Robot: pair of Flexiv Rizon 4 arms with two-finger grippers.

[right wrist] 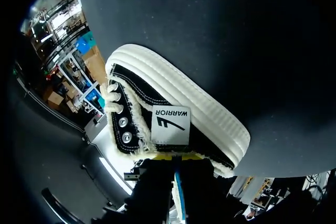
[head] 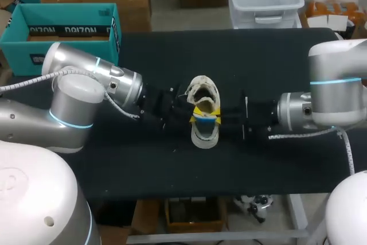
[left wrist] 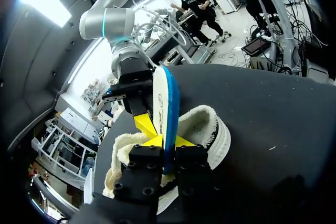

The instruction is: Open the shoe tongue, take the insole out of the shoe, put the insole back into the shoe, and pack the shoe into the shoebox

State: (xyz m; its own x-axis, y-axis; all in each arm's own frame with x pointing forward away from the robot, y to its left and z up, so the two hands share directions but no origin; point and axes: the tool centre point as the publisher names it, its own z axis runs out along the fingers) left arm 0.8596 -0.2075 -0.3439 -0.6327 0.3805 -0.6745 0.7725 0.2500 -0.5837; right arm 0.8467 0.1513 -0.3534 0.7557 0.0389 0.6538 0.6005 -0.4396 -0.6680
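Reaching level from either side, left gripper [left wrist: 169, 148] and right gripper [right wrist: 177, 161] clamp the insole [left wrist: 164, 103] over the shoe [head: 205, 136].

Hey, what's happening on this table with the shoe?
Two robot arms meet over a shoe on the black table. The left gripper holds the blue-edged insole on edge between its fingers, just above the shoe; the right gripper is close against it from the other side. The teal shoebox sits apart, without the shoe.
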